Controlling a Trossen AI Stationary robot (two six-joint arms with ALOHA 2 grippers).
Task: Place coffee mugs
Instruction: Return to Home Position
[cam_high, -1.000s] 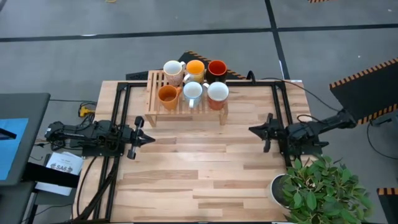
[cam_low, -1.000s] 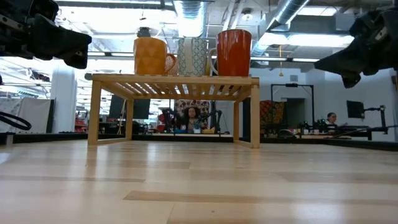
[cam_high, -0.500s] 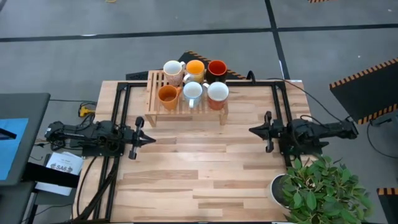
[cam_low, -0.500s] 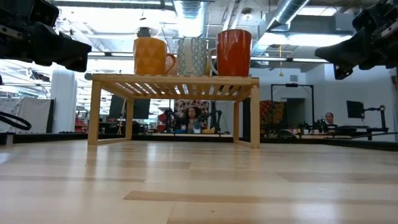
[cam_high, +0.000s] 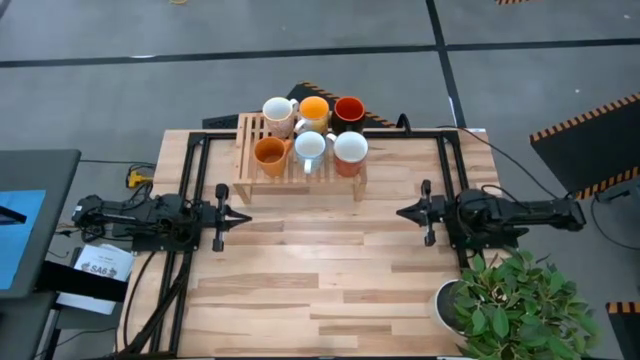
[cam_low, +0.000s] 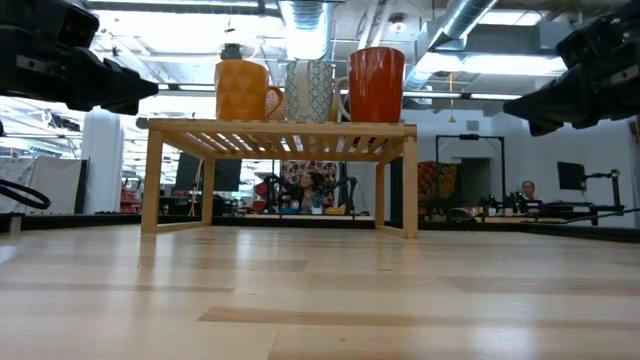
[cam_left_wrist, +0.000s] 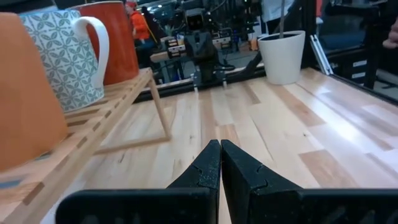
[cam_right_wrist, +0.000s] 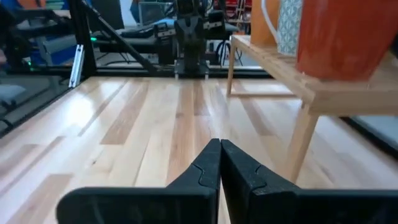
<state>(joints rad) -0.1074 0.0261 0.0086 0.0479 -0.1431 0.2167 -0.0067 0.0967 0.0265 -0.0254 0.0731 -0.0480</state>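
Little threatens now: only a stray swing toward 12 o'clock could knock the shelf (cam_high: 246, 165) and topple the coffee mugs (cam_high: 311, 146). The left tool (cam_high: 240, 216) hovers at about shelf height at 9 o'clock and the right tool (cam_high: 405, 212) at 3 o'clock, near the potted plant (cam_high: 515, 295). Both arms are level, tips facing, fingers pressed together and empty. Farther off, six mugs stand on the shelf.

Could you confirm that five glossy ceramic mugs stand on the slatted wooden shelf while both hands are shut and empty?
Not quite: the high view shows six glossy ceramic mugs on the slatted wooden shelf, not five. The left hand and the right hand are indeed shut and empty.
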